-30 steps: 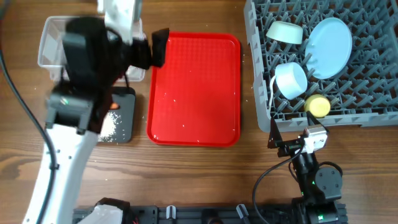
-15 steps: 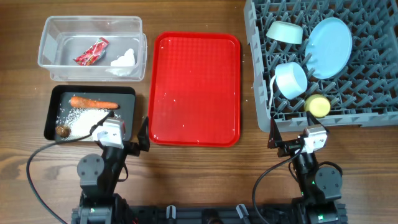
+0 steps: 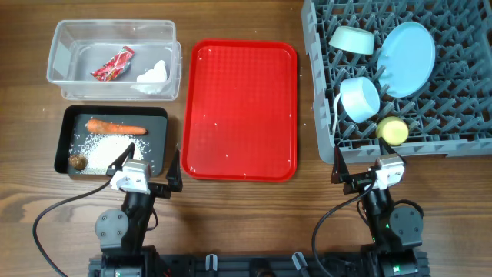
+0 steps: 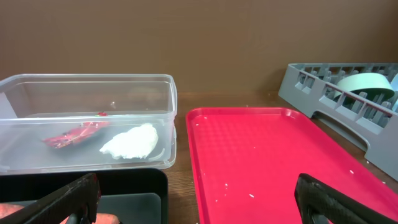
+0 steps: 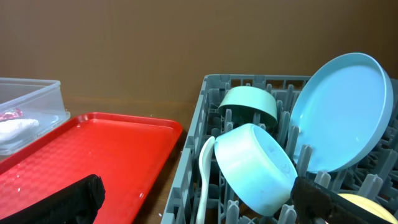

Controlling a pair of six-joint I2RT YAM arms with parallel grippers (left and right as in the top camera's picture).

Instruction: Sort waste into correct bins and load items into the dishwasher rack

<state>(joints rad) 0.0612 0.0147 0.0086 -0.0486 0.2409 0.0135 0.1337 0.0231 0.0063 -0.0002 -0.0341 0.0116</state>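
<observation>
The clear tub (image 3: 61, 46) holds the red wrapper (image 3: 112, 63) and the white tissue (image 3: 152, 73); both also show in the left wrist view, wrapper (image 4: 73, 133), tissue (image 4: 130, 141). The black tray (image 3: 157, 123) holds the carrot (image 3: 115, 128), rice (image 3: 108, 148) and a brown lump (image 3: 77, 161). The grey rack (image 3: 453, 100) holds the blue plate (image 3: 407, 58), green bowl (image 3: 352, 38), blue bowl (image 3: 360, 98), yellow cup (image 3: 393, 129) and white spoon (image 5: 204, 180). My left gripper (image 3: 150, 171) is open and empty at the front left. My right gripper (image 3: 361, 175) is open and empty before the rack.
The flat red serving tray (image 3: 242, 108) lies between the bins and the rack, with a few stray rice grains on it. Both arms are folded low at the table's front edge, cables trailing beside them.
The left arm has swung down from over the bins to a folded pose at the front edge, then shifted slightly left. The right arm has not moved.
</observation>
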